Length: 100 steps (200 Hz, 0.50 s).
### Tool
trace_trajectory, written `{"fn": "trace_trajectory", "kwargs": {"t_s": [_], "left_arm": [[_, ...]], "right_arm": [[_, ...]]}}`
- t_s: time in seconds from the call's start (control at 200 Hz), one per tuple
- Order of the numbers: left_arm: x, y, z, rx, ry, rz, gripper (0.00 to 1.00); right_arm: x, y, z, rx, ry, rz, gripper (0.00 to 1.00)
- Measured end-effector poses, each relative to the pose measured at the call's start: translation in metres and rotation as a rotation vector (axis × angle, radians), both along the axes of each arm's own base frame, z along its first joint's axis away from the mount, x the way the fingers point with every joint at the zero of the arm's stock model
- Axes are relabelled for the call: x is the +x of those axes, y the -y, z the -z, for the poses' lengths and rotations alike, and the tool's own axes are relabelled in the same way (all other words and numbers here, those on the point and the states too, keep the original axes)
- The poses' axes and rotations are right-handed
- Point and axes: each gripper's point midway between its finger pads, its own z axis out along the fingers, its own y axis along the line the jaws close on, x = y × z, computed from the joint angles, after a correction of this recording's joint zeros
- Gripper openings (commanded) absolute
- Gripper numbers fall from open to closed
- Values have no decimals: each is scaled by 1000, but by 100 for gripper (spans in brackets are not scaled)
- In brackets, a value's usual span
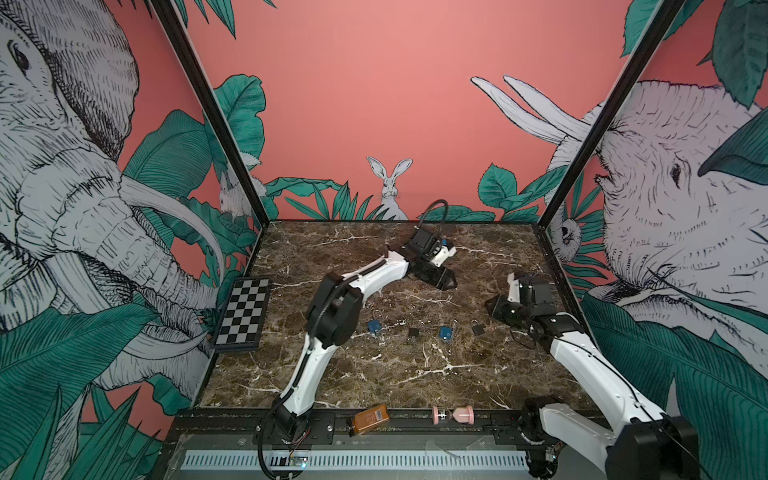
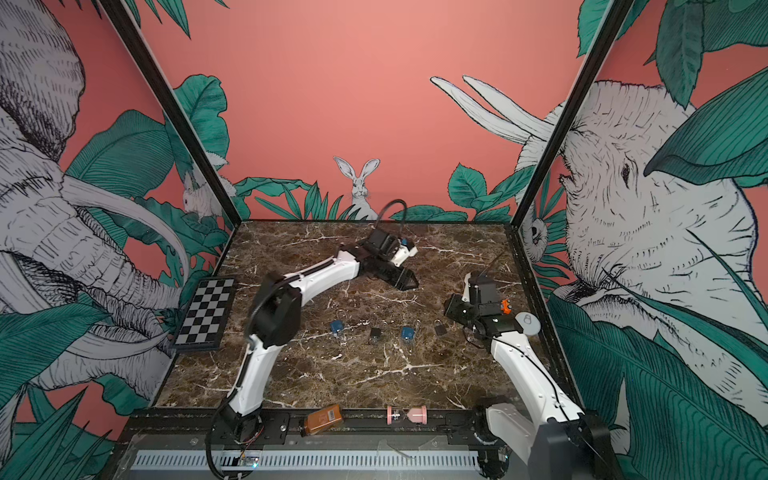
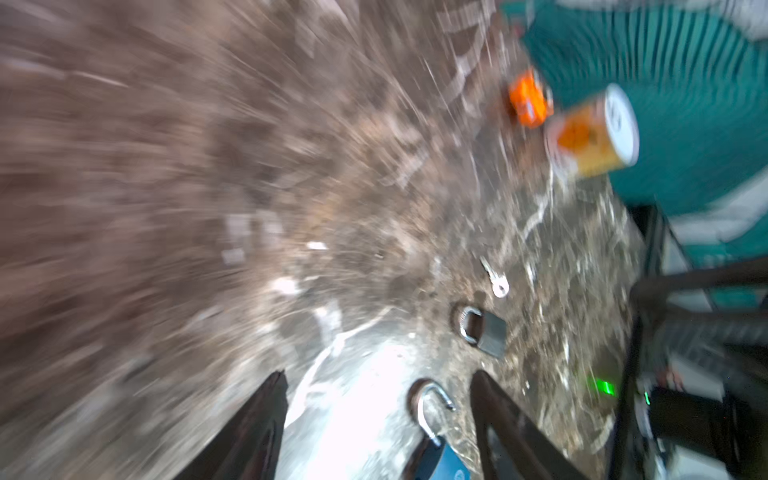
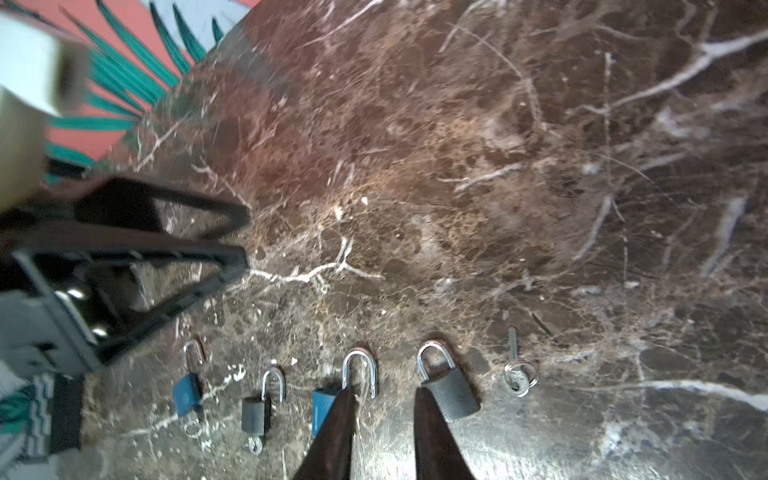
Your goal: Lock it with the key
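Left hand (image 3: 378,378): jaws apart, empty.
Right hand (image 4: 384,395): jaws apart, empty.
Black padlock (image 4: 453,397): flat on counter (image 4: 457,166), shackle closed.
Key (image 4: 515,368): just beside this lock, not touching.

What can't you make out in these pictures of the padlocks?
Right wrist view: a finger of the right hand covers part of a blue padlock.
Left wrist view: motion blur smears the marble table; the bottom edge cuts off that padlock.
In both top views the rightmost padlock has a shackle too small to judge.
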Motion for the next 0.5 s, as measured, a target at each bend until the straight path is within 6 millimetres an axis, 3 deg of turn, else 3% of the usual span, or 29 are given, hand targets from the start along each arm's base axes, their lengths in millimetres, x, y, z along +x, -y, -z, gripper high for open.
{"fn": "trace_trajectory", "kwargs": {"t_s": [0.095,0.21,0.31,0.365,0.5], "left_arm": [[-4,-32,-40,-82,60,-92,71],[-34,-55,-70,-160,110,-113,70],[-59,-72,-72,-168,110,-121,70],[-71,-80,-66,-161,98,-126,70],[-91,-100,-44,-174,82,-159,71]], "right_arm": [[-10,-19,-9,-40,6,-62,32],[-22,-33,-13,-87,4,-97,33],[-31,-41,-8,-135,-17,-108,42],[-36,-48,-2,-163,-30,-118,47],[-41,-71,17,-240,-75,-158,49]]}}
